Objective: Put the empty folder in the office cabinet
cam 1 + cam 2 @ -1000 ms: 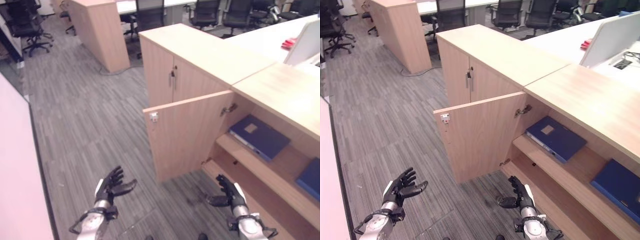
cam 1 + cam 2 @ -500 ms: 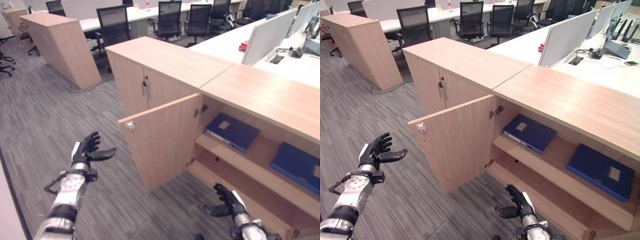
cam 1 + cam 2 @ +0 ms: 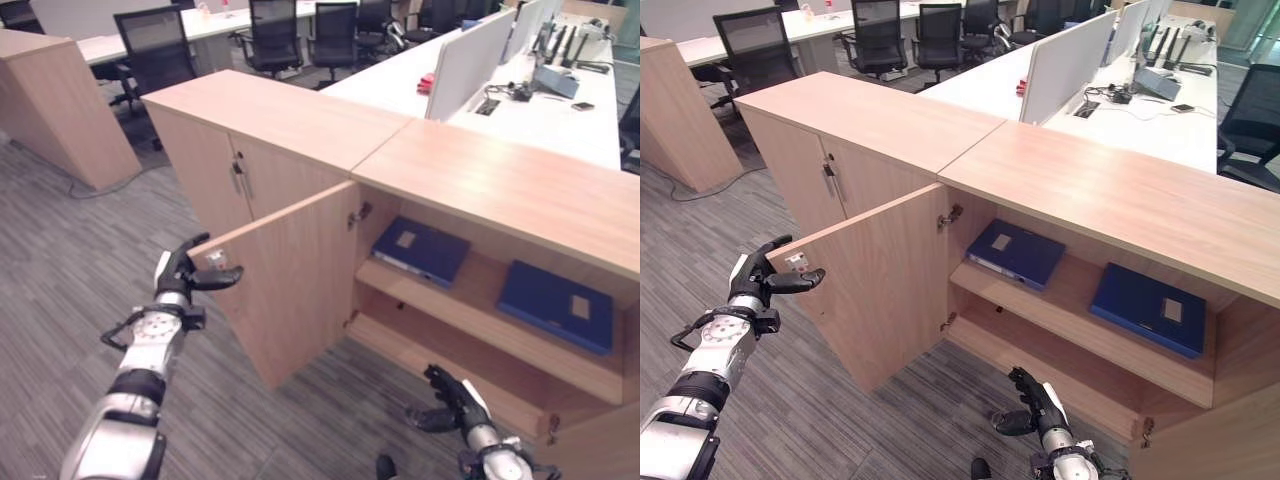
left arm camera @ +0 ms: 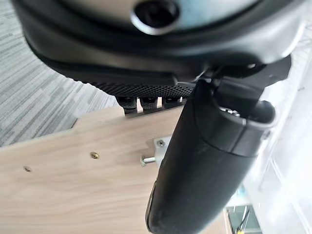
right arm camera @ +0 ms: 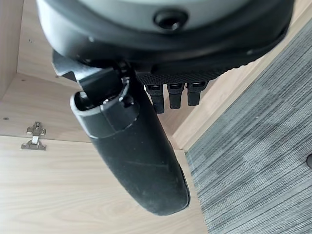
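Your left hand (image 3: pixel 758 281) rests its spread fingers on the light wooden cabinet door's (image 3: pixel 875 285) free edge, two dark blue folders (image 3: pixel 1016 252) lie on the cabinet's upper shelf (image 3: pixel 1065 315), and your right hand (image 3: pixel 1038 407) hangs relaxed, empty, in front of the open cabinet.

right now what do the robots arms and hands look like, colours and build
Both arms are silver-grey metal segments with dark joints. The left hand is black with a white patch on its back, above a dark wrist collar. The right hand is also black, with a white strip along its side. Up close the hands show a glossy black thumb and a finely textured palm.
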{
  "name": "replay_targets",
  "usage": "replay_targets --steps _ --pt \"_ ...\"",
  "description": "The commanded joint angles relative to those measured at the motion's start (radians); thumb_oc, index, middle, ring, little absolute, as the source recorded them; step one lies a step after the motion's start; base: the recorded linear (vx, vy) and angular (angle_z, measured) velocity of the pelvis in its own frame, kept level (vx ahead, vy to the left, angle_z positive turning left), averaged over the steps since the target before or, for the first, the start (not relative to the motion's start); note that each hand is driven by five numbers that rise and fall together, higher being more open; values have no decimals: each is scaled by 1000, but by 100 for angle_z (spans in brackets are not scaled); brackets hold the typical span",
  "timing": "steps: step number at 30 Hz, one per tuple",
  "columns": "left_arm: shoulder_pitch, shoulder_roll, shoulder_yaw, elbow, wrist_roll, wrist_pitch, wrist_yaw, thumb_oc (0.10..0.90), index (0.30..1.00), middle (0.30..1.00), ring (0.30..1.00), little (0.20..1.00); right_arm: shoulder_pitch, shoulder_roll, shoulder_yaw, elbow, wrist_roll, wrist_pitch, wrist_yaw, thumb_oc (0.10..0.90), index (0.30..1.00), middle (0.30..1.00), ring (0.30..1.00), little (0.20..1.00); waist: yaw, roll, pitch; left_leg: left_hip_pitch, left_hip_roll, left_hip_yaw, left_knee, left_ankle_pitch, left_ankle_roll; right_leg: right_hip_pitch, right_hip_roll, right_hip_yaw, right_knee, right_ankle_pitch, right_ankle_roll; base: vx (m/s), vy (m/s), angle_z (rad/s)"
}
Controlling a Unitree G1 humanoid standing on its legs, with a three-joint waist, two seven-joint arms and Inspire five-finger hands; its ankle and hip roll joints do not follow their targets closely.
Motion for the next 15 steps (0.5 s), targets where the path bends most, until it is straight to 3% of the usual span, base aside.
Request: replay_targets --steps 1,10,15 --pt "-242 54 -22 44 -5 -100 -11 800 900 900 900 900 -109 -42 -4 -110 37 -78 -5 800 900 900 900 900 2 19 23 43 -3 9 -1 -103 -6 17 -80 -62 40 -16 126 6 11 -7" --pt "-259 -21 -111 21 70 -94 -31 800 900 900 900 900 -98 -31 2 -100 39 -76 -3 800 900 900 900 900 -10 0 32 47 -6 9 -1 -115 -3 14 -82 -57 36 -16 126 2 1 0" --pt "-120 -101 -121 -163 65 -114 -37 800 900 900 900 900 -87 -18 -9 -93 34 -75 -9 800 900 900 900 900 12 0 40 50 -8 -10 -1 -119 -1 30 -88 -76 33 -24 123 2 -4 1"
